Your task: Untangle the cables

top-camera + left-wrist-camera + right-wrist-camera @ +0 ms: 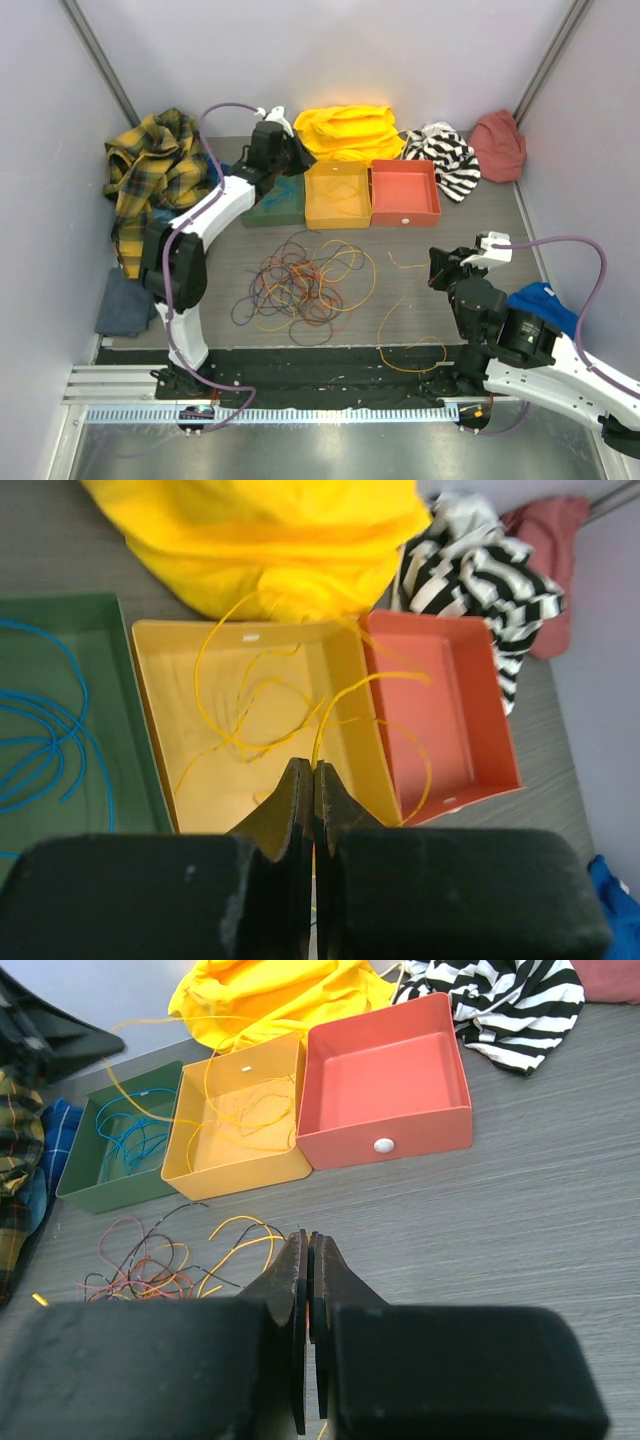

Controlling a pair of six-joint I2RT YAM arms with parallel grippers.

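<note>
Left arm is stretched out to 12 o'clock, elbow bent, wrist over the trays. Left gripper (314, 770) is fully closed, pinching one thin yellow cable (345, 690) that arcs up and over toward the red tray (500, 750). Right arm is folded low at the 4 o'clock corner, wrist pointing at 10 o'clock. Right gripper (310, 1245) hangs above the table (470, 225) with its fingers pressed together. A sliver of yellow shows in the gap, and in the top view a loose strand (382, 335) runs from it down to a loop at 6 o'clock of that gripper, so it looks clamped.

The cables (300, 285) are one tangled bunch at table centre, with yellow-orange, red, purple and dark loops. It sits at 6 o'clock of the trays and 9 o'clock of the right gripper, well apart from both grippers.

Counts:
- 2 arms.
- 3 trays in a row: green tray (268, 216), yellow tray (337, 223) and the red one.
- Blue cable (40, 740) coiled in the green tray.
- Yellow wires (250, 742) lying in the yellow tray; how many, can't tell.
- 3 garments along the far edge: yellow (345, 130), striped (445, 155), red (498, 145).
</note>
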